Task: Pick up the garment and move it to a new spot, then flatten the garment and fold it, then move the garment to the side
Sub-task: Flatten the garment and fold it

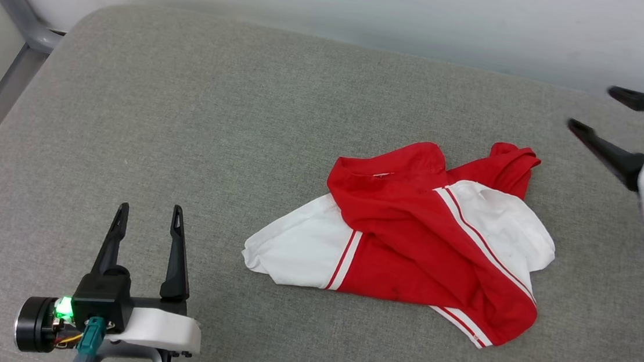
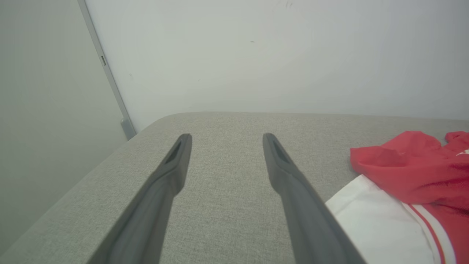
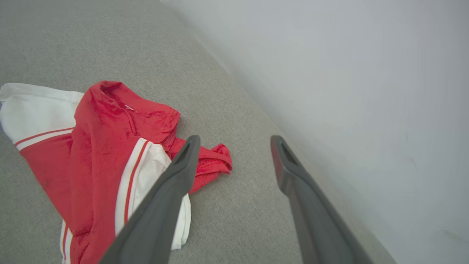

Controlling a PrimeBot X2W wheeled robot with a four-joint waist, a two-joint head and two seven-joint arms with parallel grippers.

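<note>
At garment (image 1: pixel 410 235) collar, tiny unreadable tag (image 1: pixel 382 175)

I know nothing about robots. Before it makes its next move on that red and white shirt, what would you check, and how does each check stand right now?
1. Jaws of the left gripper open and empty: ok.
2. Jaws of the right gripper open, clear of the cloth: ok.
3. The jersey T-shirt spread flat: not ok, it lies crumpled, folded over itself.
4. The whole T-shirt on the grey cushion, away from its edges: ok.
5. Printed front facing up: cannot tell.
</note>
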